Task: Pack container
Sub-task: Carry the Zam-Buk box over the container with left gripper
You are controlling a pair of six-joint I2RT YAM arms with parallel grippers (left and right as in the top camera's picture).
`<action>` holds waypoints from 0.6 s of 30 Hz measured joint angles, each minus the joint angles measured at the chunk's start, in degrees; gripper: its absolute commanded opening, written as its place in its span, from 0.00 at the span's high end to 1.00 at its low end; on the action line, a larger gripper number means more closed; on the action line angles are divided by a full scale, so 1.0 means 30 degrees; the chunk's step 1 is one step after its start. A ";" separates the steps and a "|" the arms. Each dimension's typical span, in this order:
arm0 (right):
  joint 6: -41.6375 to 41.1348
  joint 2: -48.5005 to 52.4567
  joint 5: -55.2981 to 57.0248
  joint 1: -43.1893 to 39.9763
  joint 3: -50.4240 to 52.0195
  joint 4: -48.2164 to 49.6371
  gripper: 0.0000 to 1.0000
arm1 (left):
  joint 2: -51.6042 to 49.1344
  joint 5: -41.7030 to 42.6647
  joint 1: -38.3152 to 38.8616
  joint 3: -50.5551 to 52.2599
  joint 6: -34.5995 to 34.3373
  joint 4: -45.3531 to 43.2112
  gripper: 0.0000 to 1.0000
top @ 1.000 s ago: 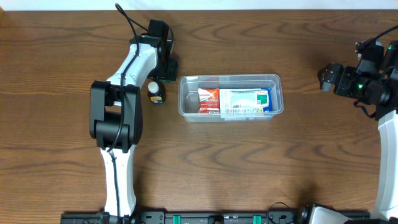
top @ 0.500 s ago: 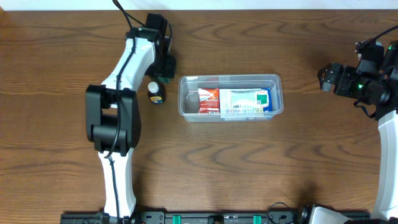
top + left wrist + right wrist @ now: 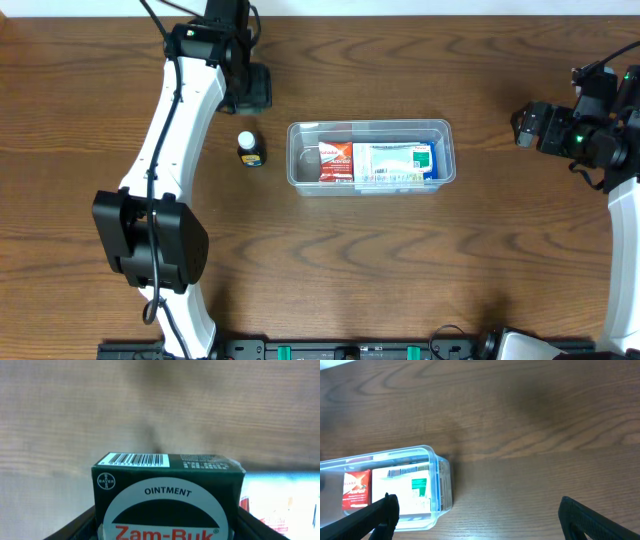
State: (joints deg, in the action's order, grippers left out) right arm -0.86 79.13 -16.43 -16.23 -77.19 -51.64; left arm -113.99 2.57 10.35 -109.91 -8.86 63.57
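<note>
The clear plastic container [image 3: 370, 157] sits mid-table, holding a red-and-white box [image 3: 337, 162] and a white, green and blue box [image 3: 395, 162]. My left gripper [image 3: 246, 88] is raised at the back left, shut on a dark green Zam-Buk ointment box [image 3: 168, 495] that fills the left wrist view between the jaws. My right gripper [image 3: 525, 125] is open and empty at the far right, well apart from the container. In the right wrist view its fingers [image 3: 384, 512] stand wide apart, and the container [image 3: 385, 490] shows at lower left.
A small bottle with a white cap and yellow label [image 3: 251, 150] stands just left of the container. The table is brown wood; its far edge runs along the top of the overhead view.
My left arm has risen and swung back and left, away from the small bottle, carrying the ointment box. The right arm has not moved.
</note>
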 measured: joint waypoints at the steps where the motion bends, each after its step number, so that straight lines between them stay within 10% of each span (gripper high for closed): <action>1: 0.0000 0.0000 0.0000 0.0000 0.0000 0.0000 0.01 | 0.0000 0.0007 0.0044 0.0000 -0.0211 0.0444 0.33; 18: 0.0007 0.0000 0.0000 0.0000 0.0000 0.0000 0.01 | 0.0000 0.1056 0.6069 0.0000 -0.2062 0.1821 0.39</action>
State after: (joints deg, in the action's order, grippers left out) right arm -0.84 79.13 -16.43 -16.23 -77.19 -51.64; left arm -113.99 5.74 28.56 -109.91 -15.05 69.04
